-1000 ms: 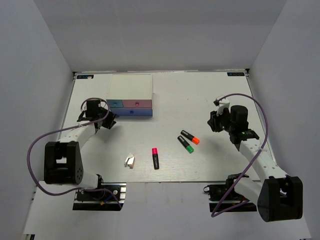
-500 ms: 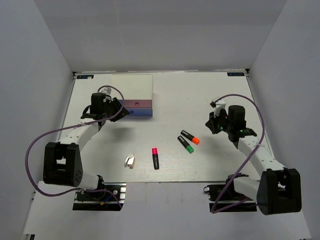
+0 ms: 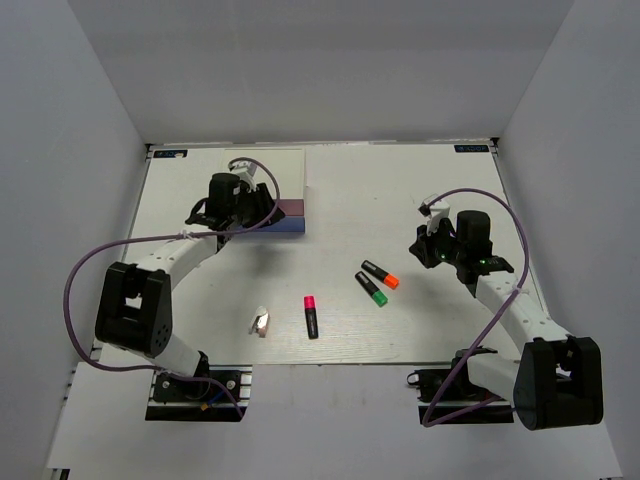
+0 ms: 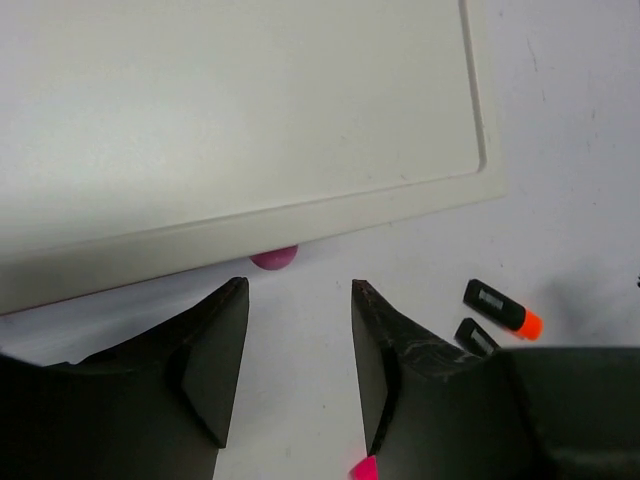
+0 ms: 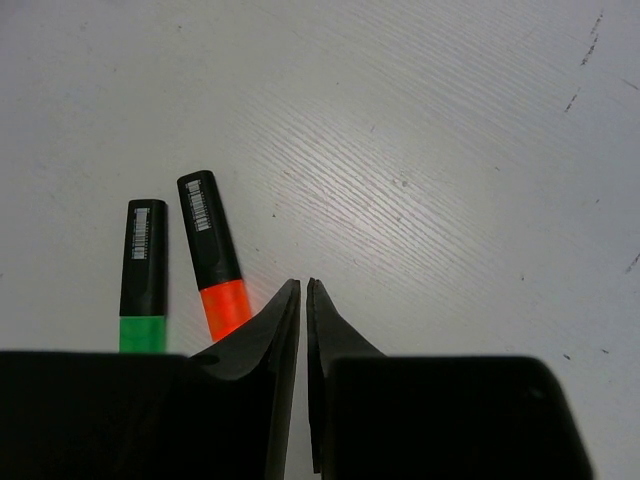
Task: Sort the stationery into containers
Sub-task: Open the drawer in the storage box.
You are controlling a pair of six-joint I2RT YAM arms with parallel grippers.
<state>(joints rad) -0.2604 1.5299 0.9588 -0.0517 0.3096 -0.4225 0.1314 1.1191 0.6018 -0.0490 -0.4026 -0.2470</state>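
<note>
Pink plastic, the drawer knob [image 4: 273, 258] at eleven o'clock of your spread left gripper [image 4: 299, 290] looks small, hard and slippery, so pinch it across its sides; your right gripper [image 5: 304, 285], pressed together and empty, hovers by the orange highlighter [image 5: 213, 255].

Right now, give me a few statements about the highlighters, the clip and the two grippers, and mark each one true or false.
The right gripper is shut on nothing. True.
The left gripper is open, near the pink knob. True.
The pink highlighter touches the orange highlighter. False: it lies apart, nearer the white clip.
The orange highlighter and green highlighter lie side by side. True.
The left gripper holds the white clip. False: it lies on the table.
</note>
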